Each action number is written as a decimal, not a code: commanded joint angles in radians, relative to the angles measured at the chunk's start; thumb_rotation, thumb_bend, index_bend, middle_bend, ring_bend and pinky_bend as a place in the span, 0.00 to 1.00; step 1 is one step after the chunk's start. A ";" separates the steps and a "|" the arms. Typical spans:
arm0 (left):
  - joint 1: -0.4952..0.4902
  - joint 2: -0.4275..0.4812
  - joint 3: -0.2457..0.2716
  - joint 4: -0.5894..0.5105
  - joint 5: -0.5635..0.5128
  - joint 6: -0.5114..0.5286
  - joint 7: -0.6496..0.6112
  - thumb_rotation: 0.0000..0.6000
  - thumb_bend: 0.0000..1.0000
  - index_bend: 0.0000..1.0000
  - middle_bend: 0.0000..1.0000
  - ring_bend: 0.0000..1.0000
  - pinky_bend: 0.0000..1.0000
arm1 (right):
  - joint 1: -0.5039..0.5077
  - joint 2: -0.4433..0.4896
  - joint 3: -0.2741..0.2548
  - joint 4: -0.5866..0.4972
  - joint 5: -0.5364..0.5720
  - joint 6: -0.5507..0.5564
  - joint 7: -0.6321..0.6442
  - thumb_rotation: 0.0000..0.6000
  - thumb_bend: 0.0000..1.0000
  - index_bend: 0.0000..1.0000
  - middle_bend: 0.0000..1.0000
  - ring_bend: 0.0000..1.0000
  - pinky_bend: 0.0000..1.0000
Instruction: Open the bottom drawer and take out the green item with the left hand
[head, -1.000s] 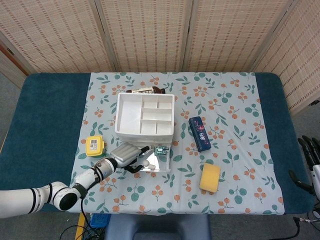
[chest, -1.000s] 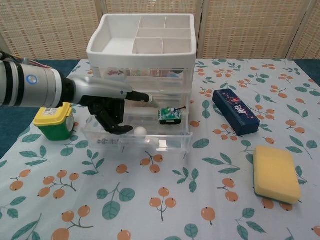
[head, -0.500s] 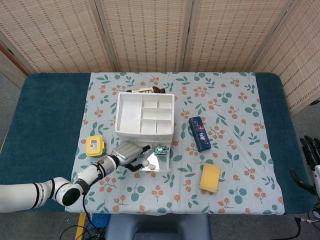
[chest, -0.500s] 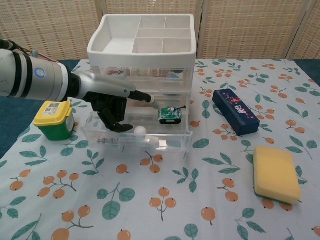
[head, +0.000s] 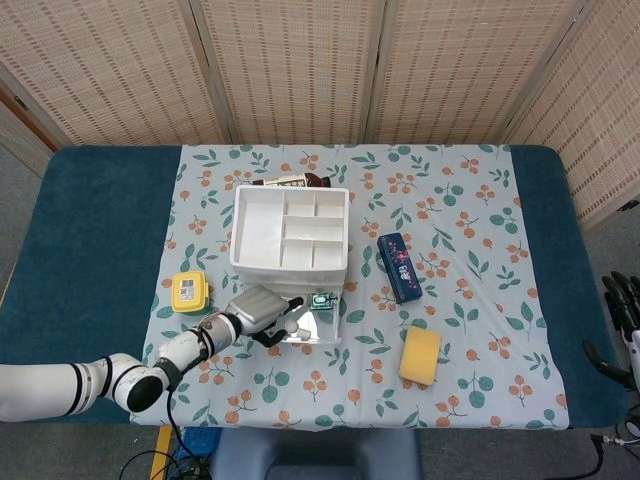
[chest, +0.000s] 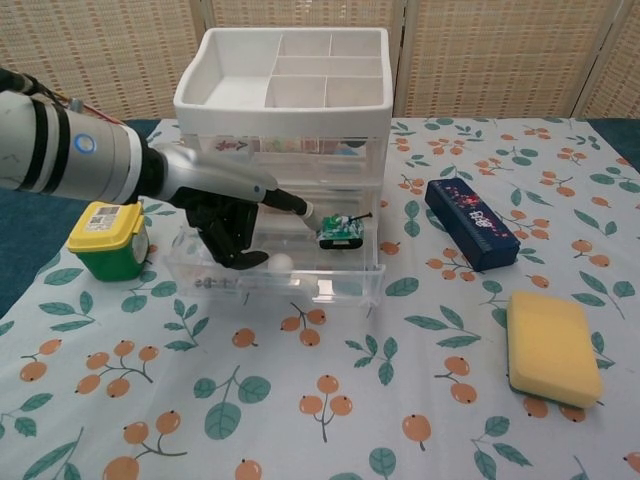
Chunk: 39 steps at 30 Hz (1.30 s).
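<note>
We judged the first step done — the bottom drawer (chest: 275, 275) stood pulled out of the drawer unit (chest: 283, 95) on the desk (head: 95, 215). The green item (chest: 339, 231) lay inside it, at the right, not yet grasped. Our left hand (chest: 232, 215) reached into the drawer holding nothing, one extended finger close beside the item — the pickup remained. Our right hand (head: 625, 310) waited at the desk's right edge; we could not tell its state.
</note>
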 joint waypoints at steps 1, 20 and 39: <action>-0.005 0.003 0.005 -0.013 0.002 0.007 0.001 1.00 0.45 0.09 0.95 1.00 1.00 | 0.000 0.000 0.000 0.000 0.000 0.001 0.001 1.00 0.33 0.00 0.04 0.00 0.00; -0.049 -0.014 0.030 -0.025 -0.071 0.087 0.049 1.00 0.45 0.05 0.95 1.00 1.00 | -0.011 -0.003 0.000 0.014 0.003 0.008 0.020 1.00 0.33 0.00 0.04 0.00 0.00; -0.094 -0.016 0.053 -0.035 -0.141 0.090 0.087 1.00 0.45 0.11 0.95 1.00 1.00 | -0.016 -0.005 0.001 0.023 0.006 0.011 0.028 1.00 0.33 0.00 0.04 0.00 0.00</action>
